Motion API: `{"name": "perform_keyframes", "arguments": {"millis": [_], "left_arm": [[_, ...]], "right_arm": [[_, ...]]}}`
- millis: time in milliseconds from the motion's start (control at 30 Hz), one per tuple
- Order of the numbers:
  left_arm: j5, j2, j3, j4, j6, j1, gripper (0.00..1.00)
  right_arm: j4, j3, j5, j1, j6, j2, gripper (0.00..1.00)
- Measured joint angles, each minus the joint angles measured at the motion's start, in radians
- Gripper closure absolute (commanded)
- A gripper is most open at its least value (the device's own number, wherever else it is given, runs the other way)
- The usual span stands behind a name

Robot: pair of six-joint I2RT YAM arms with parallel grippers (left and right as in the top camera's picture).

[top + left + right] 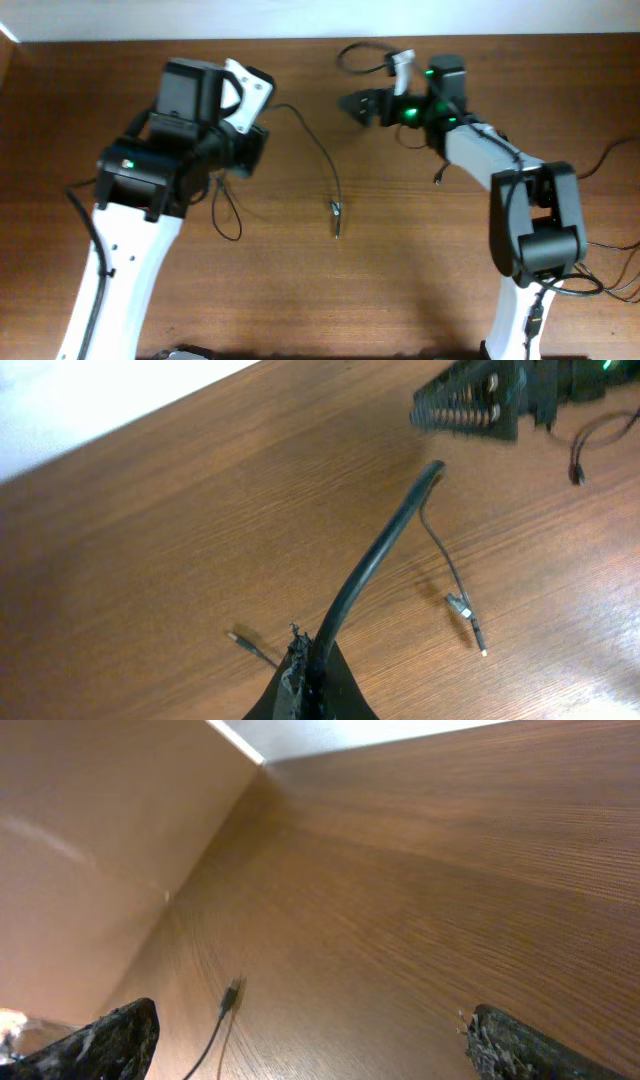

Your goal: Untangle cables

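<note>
Right tool — fingers apart, wrist view

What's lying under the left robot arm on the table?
A loop of thin black cable pokes out beneath the white-and-black left arm onto the wooden table; the rest is hidden by the arm.

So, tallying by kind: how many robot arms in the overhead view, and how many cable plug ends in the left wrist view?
Robot arms: 2 (left arm, right arm)
Plug ends, left wrist view: 3 (near plug, middle plug on the cable in the left claw, far plug)
Total: 5
</note>
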Motion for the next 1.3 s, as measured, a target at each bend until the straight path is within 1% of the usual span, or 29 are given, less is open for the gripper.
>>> {"name": "perform_keyframes", "arguments": {"millis": [133, 300, 367, 433, 533, 600, 700, 800, 1033, 1300], "left_arm": [[0.109, 0.000, 0.000, -0.006, -0.016, 0.121, 1.00], [0.154, 0.000, 0.000, -0.034, -0.023, 0.185, 1.00], [0.159, 0.000, 0.000, -0.034, -0.024, 0.193, 1.00], [0.169, 0.000, 0.000, -0.037, -0.027, 0.193, 1.00], [0.171, 0.000, 0.000, -0.034, -0.027, 0.193, 1.00], [0.171, 0.000, 0.000, -0.013, -0.053, 0.196, 1.00], [0.174, 0.000, 0.000, 0.042, -0.126, 0.208, 1.00], [0.235, 0.000, 0.000, 0.069, -0.172, 0.211, 1.00], [0.300, 0.027, 0.000, 0.061, -0.193, 0.211, 1.00], [0.328, 0.034, 0.000, 0.064, -0.204, 0.203, 1.00]], "right_arm": [[0.000, 0.000, 0.115, 0.108, -0.141, 0.000, 0.01], [0.044, 0.000, 0.271, 0.222, -0.293, -0.026, 0.01], [0.057, 0.000, 0.321, 0.231, -0.323, -0.060, 0.01], [0.079, 0.000, 0.397, 0.229, -0.344, -0.132, 0.01], [0.080, 0.000, 0.436, 0.226, -0.389, -0.217, 0.01], [0.051, 0.002, 0.430, 0.229, -0.411, -0.264, 0.01], [0.021, 0.002, 0.347, 0.239, -0.429, -0.320, 0.01], [0.016, 0.002, 0.266, 0.270, -0.437, -0.343, 0.01], [0.014, 0.002, 0.239, 0.362, -0.497, -0.343, 0.01], [0.006, 0.002, 0.209, 0.374, -0.515, -0.343, 0.01]]}}
